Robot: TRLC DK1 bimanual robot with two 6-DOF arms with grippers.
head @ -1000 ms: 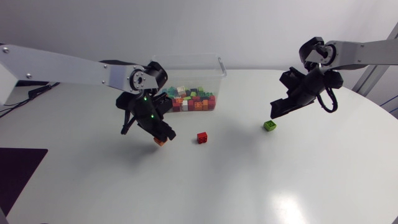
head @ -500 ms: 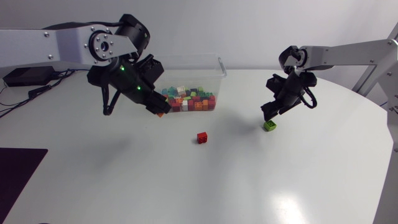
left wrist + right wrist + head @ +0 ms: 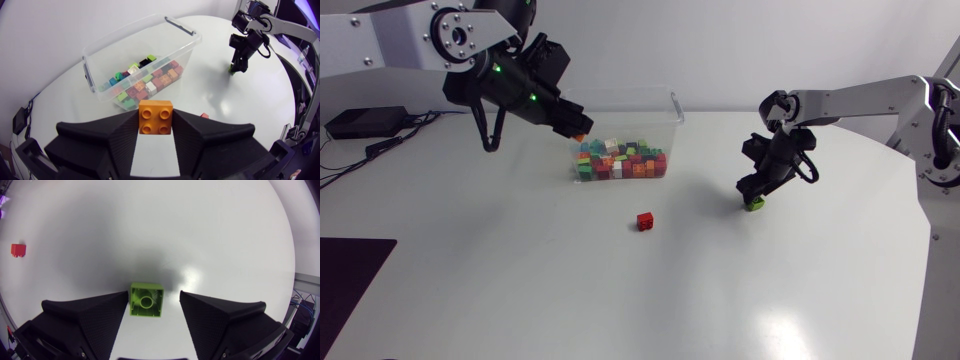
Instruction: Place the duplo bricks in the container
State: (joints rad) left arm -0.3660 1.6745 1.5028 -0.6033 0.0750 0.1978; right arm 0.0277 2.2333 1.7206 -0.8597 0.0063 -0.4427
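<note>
The left gripper (image 3: 577, 127) is clamped on a square orange four-stud Duplo brick (image 3: 155, 117). It hangs at the left end of the clear plastic tub of bricks (image 3: 620, 91), whose middle lies just ahead, so I'd guess a short carry inward. The right gripper (image 3: 154, 295) stands wide astride a lime-green brick (image 3: 146, 300) on the white table (image 3: 650, 290).

Two robot arms over a white desk. The left arm (image 3: 390, 42) is a silver-grey link ending in a round grey joint disc (image 3: 453, 32) dotted with small screws. Behind the matte black left claw (image 3: 578, 127) glow 2 green lights (image 3: 532, 97), and a thin black cable (image 3: 486, 125) loops there. The right arm (image 3: 850, 98) is silver-grey with a black joint (image 3: 778, 108) above the right claw (image 3: 752, 193). The fingers (image 3: 85, 315) are broad, finely dimpled black wedges.
</note>
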